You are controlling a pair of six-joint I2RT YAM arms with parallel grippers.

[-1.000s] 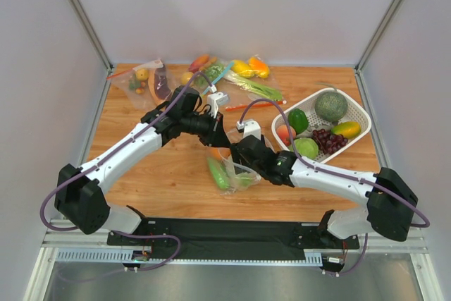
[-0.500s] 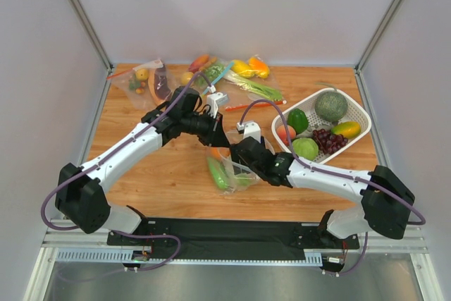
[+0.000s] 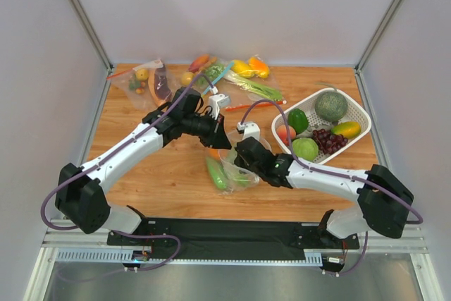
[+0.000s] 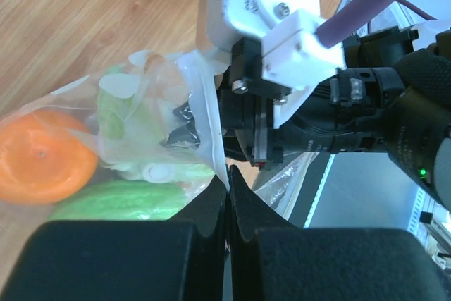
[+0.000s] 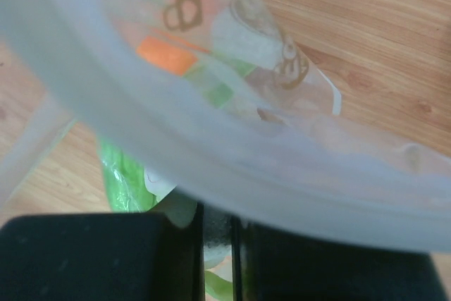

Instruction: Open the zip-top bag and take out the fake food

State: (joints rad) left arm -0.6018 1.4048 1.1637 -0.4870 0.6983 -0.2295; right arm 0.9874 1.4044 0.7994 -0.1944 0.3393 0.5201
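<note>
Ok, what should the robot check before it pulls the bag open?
1. The left gripper pinches the edge of the bag: ok.
2. The right gripper is closed on the other side of the bag: ok.
3. The zip is open: cannot tell.
4. The orange, cauliflower and green piece sit inside the bag: ok.
5. The basket is out of the arms' way: ok.

No text can be read; the brownish marks [image 5: 180,13] printed on the zip-top bag [image 5: 232,40] are blurred.
</note>
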